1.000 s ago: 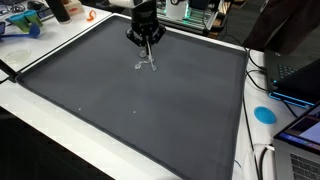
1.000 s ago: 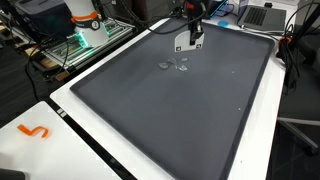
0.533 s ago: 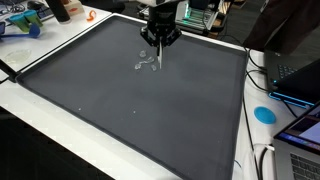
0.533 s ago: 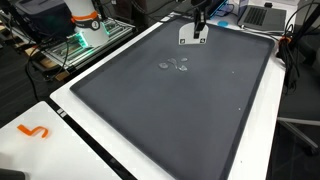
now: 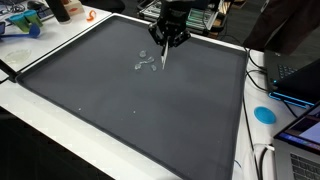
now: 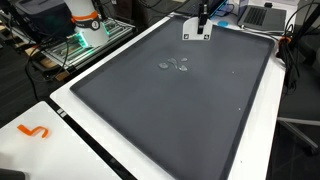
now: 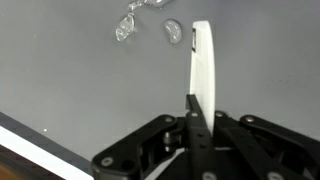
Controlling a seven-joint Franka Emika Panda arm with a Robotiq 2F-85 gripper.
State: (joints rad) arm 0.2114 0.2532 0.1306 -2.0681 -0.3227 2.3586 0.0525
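My gripper (image 5: pixel 169 42) hangs over the far part of a large dark grey mat (image 5: pixel 130 110) and is shut on a thin white flat plate (image 7: pixel 201 65). The plate also shows in both exterior views (image 5: pixel 163 59) (image 6: pixel 196 29), hanging just above the mat (image 6: pixel 170 110). A small cluster of clear, glassy bits (image 5: pixel 145 62) lies on the mat beside the plate; it also shows in an exterior view (image 6: pixel 176 66) and at the top of the wrist view (image 7: pixel 127 24). The plate is apart from them.
The mat lies on a white table (image 5: pixel 60 140). A blue disc (image 5: pixel 264 114) and a laptop (image 5: pixel 297 78) sit off the mat's side. An orange squiggle (image 6: pixel 33 131) lies on a separate white table. Another laptop (image 6: pixel 262 14) and cluttered equipment (image 6: pixel 84 22) stand behind.
The gripper has carried the white plate sideways, away from the clear bits and toward the mat's far edge. The clear bits have not moved.
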